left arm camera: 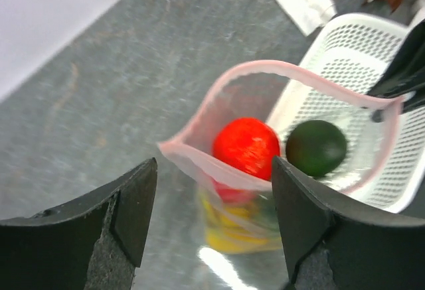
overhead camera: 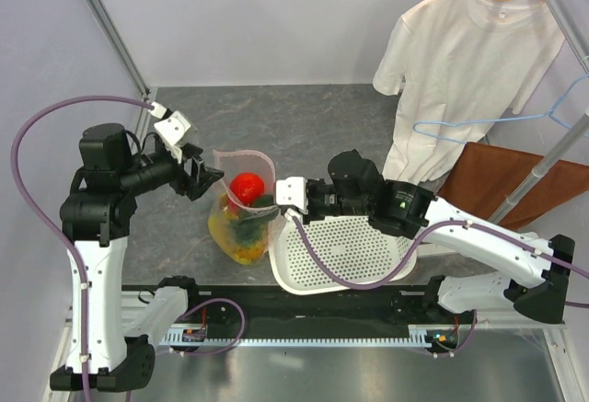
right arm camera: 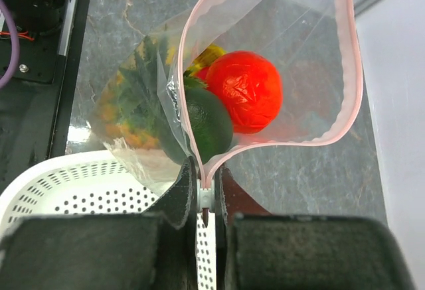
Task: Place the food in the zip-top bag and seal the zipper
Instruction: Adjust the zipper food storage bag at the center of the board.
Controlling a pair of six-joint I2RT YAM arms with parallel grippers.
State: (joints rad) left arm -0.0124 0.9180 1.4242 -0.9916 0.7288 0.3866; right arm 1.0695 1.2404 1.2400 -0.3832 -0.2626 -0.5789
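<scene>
White perforated plastic basket sits at the near table edge, right of centre. Touching its left corner stands the clear zip-top plastic bag, upright on the grey marbled table, mouth gaping. The thin pinkish-red zipper strip forms an open loop, unsealed.

Inside, on top: a round red fruit beside a dark green avocado. Beneath these lie the orange pineapple with green crown and something yellow, indistinct.

Right gripper: jaws clamped on the mouth corner nearest the basket. Left gripper: jaws apart, facing the opposite corner, holding nothing.

Far right, a white T-shirt hangs on a hanger.
</scene>
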